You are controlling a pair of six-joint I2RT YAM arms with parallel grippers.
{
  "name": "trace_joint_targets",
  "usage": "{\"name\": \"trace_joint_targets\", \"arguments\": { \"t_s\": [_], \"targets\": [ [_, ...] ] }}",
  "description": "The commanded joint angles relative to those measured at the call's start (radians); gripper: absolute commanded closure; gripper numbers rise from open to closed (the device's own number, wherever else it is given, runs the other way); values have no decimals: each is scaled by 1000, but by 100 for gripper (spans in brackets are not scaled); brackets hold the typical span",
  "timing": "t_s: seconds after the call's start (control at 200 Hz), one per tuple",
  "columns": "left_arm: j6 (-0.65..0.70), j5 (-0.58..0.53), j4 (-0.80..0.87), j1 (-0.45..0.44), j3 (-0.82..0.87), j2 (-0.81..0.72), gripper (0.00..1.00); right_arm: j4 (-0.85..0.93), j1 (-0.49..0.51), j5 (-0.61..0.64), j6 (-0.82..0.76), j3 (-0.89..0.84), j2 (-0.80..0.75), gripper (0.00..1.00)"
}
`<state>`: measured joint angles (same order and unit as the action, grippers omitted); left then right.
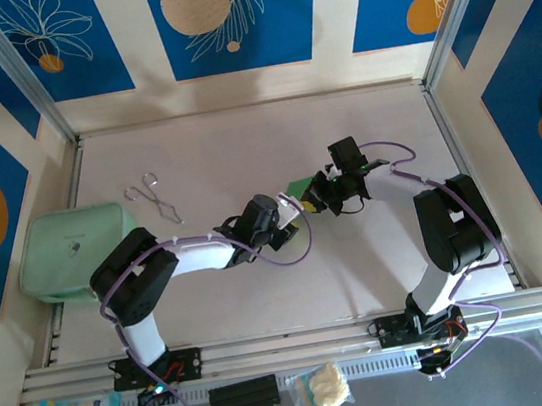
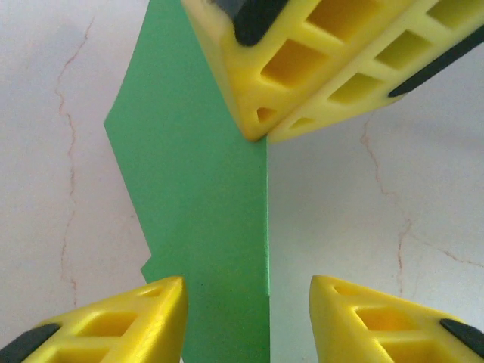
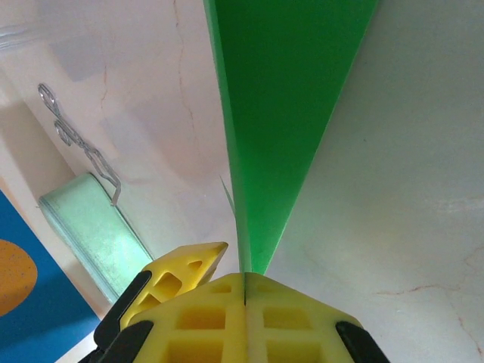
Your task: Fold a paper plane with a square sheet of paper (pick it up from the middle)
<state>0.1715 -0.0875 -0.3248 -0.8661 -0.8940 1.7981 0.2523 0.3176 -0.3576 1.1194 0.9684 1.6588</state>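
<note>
At the middle of the table (image 1: pixel 264 295), the right gripper (image 3: pixel 245 278) clamps one edge of the green sheet (image 2: pixel 197 212), while the left gripper (image 2: pixel 246 293), fingers apart, straddles its other end. A straight crease and slanted edges suggest the early folds are done. No dart shape yet, so most of the folding appears to remain.

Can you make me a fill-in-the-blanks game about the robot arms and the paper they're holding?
1. The right gripper is shut on a sheet of ___ paper.
2. The left gripper sits near the paper with its jaws ___.
3. Seen from above, the mint pouch lies on the ___ side of the table.

Missing words: green; open; left.
</note>
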Motion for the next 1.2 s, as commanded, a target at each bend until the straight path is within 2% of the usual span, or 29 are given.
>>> {"name": "trace_joint_targets", "arguments": {
  "t_s": [0.0,0.31,0.545,0.74,0.86,1.015,1.196],
  "targets": [
    [25,-12,-71,-1,27,12,57,25,-3,-41,15,20,10,99],
    [12,9,-72,-1,37,17,72,30,1,-47,14,23,26,98],
    [-8,21,-73,1,45,34,83,33,15,-59,22,21,48,91],
    [-22,43,-75,4,51,38,92,53,15,-52,26,28,43,77],
    [-48,81,-53,12,42,34,95,85,11,-33,11,39,36,59],
    [-106,148,-18,28,31,29,97,144,8,15,-9,50,23,45],
    [-189,253,71,44,-23,41,99,189,8,58,-25,63,23,40]
  ]
}}
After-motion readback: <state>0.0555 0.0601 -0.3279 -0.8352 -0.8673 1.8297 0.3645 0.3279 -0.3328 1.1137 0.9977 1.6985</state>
